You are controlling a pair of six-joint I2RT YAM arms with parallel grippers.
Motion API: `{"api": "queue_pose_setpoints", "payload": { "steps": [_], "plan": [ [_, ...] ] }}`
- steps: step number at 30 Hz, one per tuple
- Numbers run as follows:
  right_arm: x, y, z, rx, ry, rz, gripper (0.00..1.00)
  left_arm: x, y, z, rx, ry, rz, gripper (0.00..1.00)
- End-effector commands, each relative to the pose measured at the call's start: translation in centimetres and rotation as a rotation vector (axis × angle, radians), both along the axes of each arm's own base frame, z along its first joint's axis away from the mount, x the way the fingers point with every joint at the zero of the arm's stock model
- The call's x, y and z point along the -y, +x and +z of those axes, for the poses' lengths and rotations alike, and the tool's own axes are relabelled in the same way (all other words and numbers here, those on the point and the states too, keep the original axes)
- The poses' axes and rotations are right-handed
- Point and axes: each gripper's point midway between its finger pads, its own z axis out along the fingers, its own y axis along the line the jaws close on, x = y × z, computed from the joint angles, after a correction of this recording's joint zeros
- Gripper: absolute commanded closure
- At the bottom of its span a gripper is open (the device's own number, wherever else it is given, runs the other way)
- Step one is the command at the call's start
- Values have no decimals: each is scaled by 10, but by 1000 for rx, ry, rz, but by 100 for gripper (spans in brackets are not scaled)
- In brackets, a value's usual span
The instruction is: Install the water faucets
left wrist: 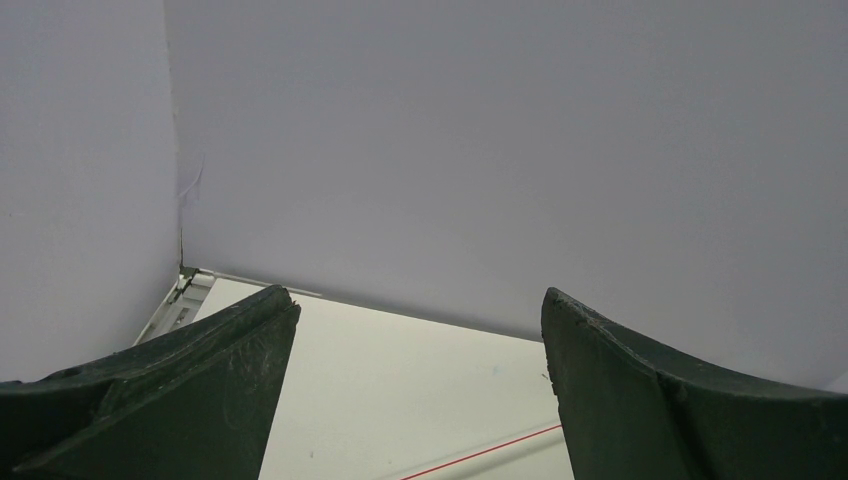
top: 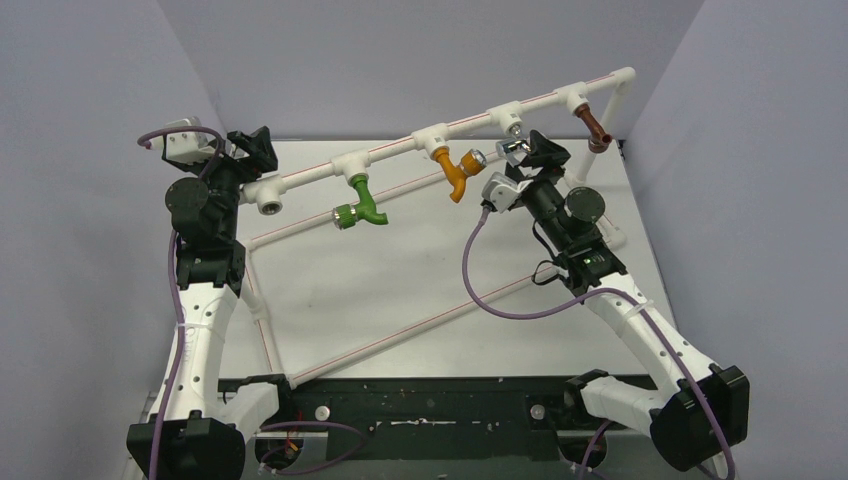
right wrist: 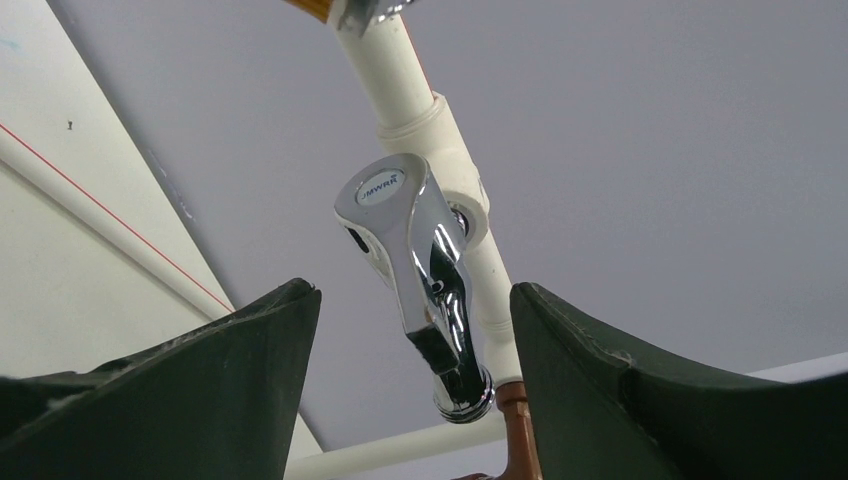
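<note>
**Jaws released on both arms**

From above: right jaws just beside the chrome faucet (top: pixel 513 150) under the white pipe (top: pixel 395 151), left jaws well apart from it. Right wrist: chrome faucet (right wrist: pixel 425 290) between the jaws, untouched. Left wrist: jaws spread, tabletop (left wrist: pixel 400 385) beyond.

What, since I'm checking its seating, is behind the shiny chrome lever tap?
A white plastic pipe tee sits behind the shiny chrome lever tap; its body hides their joint.

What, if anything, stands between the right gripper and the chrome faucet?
Nothing visible. The chrome faucet sits at its tee on the white pipe, directly between the open fingers of the right gripper, with gaps either side.
</note>
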Motion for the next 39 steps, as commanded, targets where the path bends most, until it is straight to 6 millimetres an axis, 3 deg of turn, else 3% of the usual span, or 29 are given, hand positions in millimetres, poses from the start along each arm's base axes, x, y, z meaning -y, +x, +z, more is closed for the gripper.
{"api": "queue_pose_setpoints", "payload": {
  "steps": [1,5,9,16,23,28,32,39],
  "plan": [
    [-3,-4,54,131,106,20,34,0,0,-142,-447,-31,-27,10],
    [-5,-2,57,122,156,29,46,0,0,-141,-446,-31,-27,10],
    [-6,-3,60,106,224,48,69,0,0,-141,-445,-31,-27,10],
    [-10,-9,58,56,373,101,100,0,0,-140,-443,-29,-27,10],
    [-5,-13,60,-53,711,129,100,0,-1,-140,-442,-30,-30,10],
    [10,-9,59,-143,1026,95,100,0,-1,-140,-442,-31,-31,10],
    [20,-4,51,-242,1284,42,100,1,-1,-140,-442,-31,-32,10],
    [14,1,29,-451,1685,31,100,1,-1,-140,-441,-32,-35,10]
  ]
}}
